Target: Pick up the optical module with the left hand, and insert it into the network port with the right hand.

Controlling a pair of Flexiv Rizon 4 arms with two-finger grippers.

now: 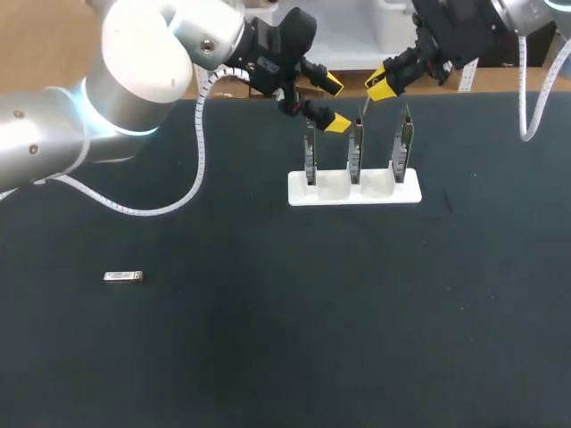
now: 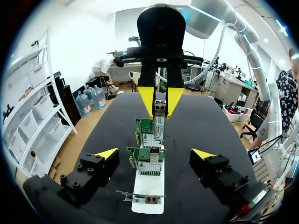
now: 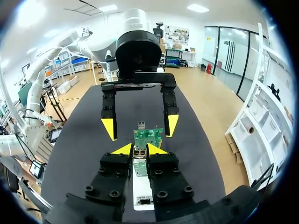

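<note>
Module sits pinched in right gripper, apparently just above network card; left gripper wide, empty; insertion not yet done.

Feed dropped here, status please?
Left fingers open, empty. Right fingers shut on optical module, above card holder. Second module lying apart on table. Nothing blocking seen.

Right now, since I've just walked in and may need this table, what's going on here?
The right end effector is shut on an optical module, holding it upright just over the network cards that stand in the white holder. Whether it has entered a port, I cannot tell. The left end effector hangs open beside the cards, holding nothing. A second module lies on the table on the left arm's side, away from both.
</note>
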